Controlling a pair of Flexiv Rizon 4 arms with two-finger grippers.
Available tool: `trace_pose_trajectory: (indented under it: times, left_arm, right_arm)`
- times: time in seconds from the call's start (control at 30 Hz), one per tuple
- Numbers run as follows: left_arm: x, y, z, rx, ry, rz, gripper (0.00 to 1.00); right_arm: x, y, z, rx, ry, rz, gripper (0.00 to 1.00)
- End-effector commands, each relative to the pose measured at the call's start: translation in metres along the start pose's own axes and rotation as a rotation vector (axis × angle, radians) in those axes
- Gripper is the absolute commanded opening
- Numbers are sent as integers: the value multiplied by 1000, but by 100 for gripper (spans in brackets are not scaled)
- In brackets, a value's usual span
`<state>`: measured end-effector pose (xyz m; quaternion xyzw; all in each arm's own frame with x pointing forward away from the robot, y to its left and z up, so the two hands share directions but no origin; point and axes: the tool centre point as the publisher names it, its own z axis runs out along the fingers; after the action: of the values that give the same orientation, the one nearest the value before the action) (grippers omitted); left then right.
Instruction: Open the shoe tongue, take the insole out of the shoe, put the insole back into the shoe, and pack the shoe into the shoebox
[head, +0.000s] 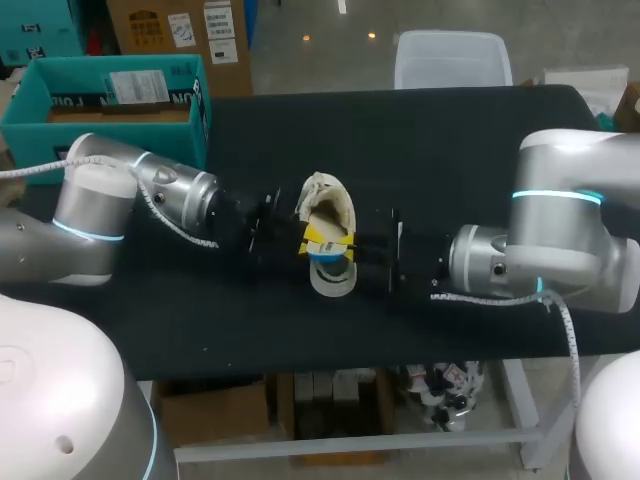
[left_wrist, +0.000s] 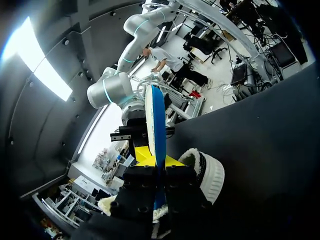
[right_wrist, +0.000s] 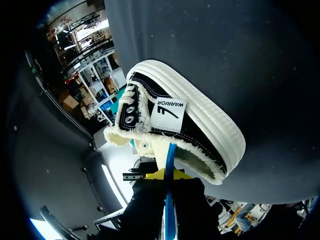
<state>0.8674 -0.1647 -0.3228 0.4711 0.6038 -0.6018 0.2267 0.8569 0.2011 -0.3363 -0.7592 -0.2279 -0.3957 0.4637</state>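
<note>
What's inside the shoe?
Fluffy cream lining shows around the opening of the shoe, and one end of the blue insole reaches into it. The shoe's black top covers the toe part, so I can't see how far in the insole goes.

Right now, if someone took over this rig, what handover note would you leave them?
Left gripper: shut on the insole.
Right gripper: shut on the same insole, tip to tip with the left.
Shoe: mid-table, right under the insole.
Shoebox: far left corner, no shoe in it.
Done: insole partly out of the shoe.
Left: insole back in, shoe into the box.
</note>
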Motion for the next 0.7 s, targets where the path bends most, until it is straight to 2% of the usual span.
trace_pose_trajectory:
  times: [0.03, 0.37, 0.6, 0.63, 0.67, 0.7]
  left_arm:
    - [6, 10, 0, -2, -12, 1, 0]
    - [7, 34, 1, -32, -25, -35, 0]
    - [7, 31, 2, -20, -25, -42, 0]
    - [7, 31, 3, -18, -24, -42, 0]
    - [7, 30, 3, -18, -23, -40, 0]
    - [7, 29, 3, -17, -23, -39, 0]
  right_arm:
    - [-1, 5, 10, -13, -2, -6, 0]
    - [-3, 20, 22, -23, -30, 23, 0]
    - [-3, 13, 15, -47, -32, 38, 0]
    - [-2, 11, 13, -50, -30, 37, 25]
    - [-2, 8, 11, -55, -26, 33, 43]
    - [-2, 4, 9, -57, -23, 28, 66]
